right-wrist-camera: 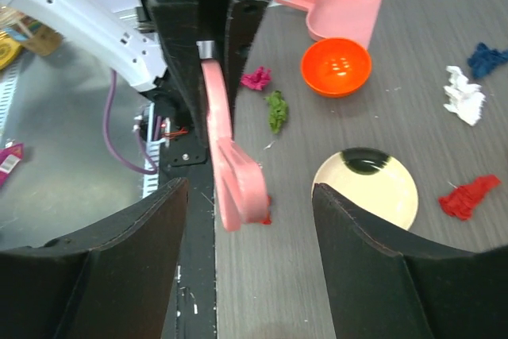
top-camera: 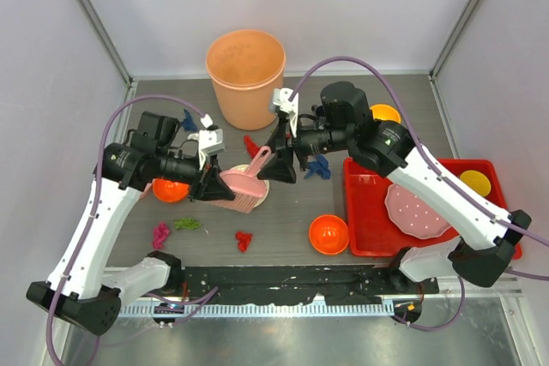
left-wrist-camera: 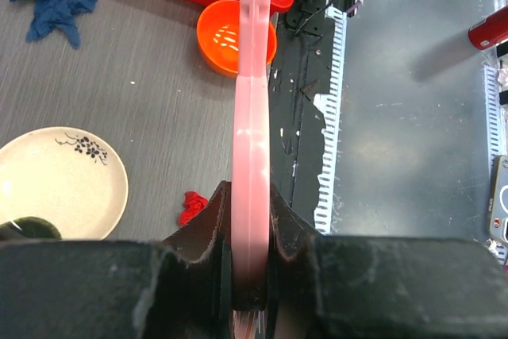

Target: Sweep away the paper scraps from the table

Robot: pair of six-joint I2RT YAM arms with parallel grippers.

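Observation:
My left gripper (top-camera: 214, 186) is shut on a pink brush (top-camera: 244, 199), whose handle (left-wrist-camera: 254, 117) runs forward between the jaws. My right gripper (right-wrist-camera: 250, 220) stands open around the handle's looped end (right-wrist-camera: 230, 180), with its fingers (right-wrist-camera: 119, 267) clear of it on both sides. Paper scraps lie on the dark table (top-camera: 283, 212): magenta (top-camera: 160, 233), green (top-camera: 187, 224), red (top-camera: 244, 239), red (top-camera: 250, 143) and blue (top-camera: 317, 167). The right wrist view also shows a white scrap (right-wrist-camera: 463, 94). The pink dustpan (right-wrist-camera: 343, 9) lies beyond an orange bowl (right-wrist-camera: 336, 67).
An orange bucket (top-camera: 246, 75) stands at the back. On the right a red tray (top-camera: 364, 212) holds a pink plate (top-camera: 416, 212) and a yellow bowl (top-camera: 474, 182). An orange bowl (top-camera: 328, 233) sits beside the tray. A cream plate (right-wrist-camera: 365, 188) lies under the arms.

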